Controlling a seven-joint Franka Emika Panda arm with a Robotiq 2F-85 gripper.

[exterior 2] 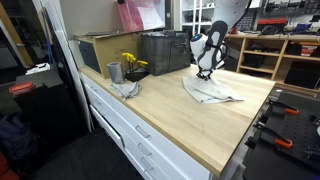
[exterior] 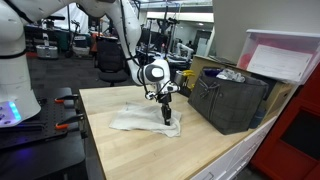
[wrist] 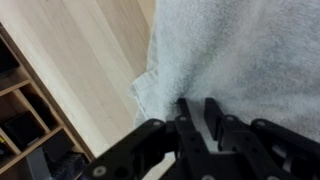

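1. All three views show the black gripper (wrist: 198,106) with its fingers slightly apart, tips at the pale grey terry towel (wrist: 240,50) near its edge.
2. Both exterior views show the towel crumpled on the light wooden table (exterior: 130,152), near a dark crate (exterior: 228,100).
3. The contact is too blurred to judge.

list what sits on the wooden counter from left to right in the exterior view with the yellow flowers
grey metal cup → yellow flowers → dark slatted plastic crate → white crumpled cloth
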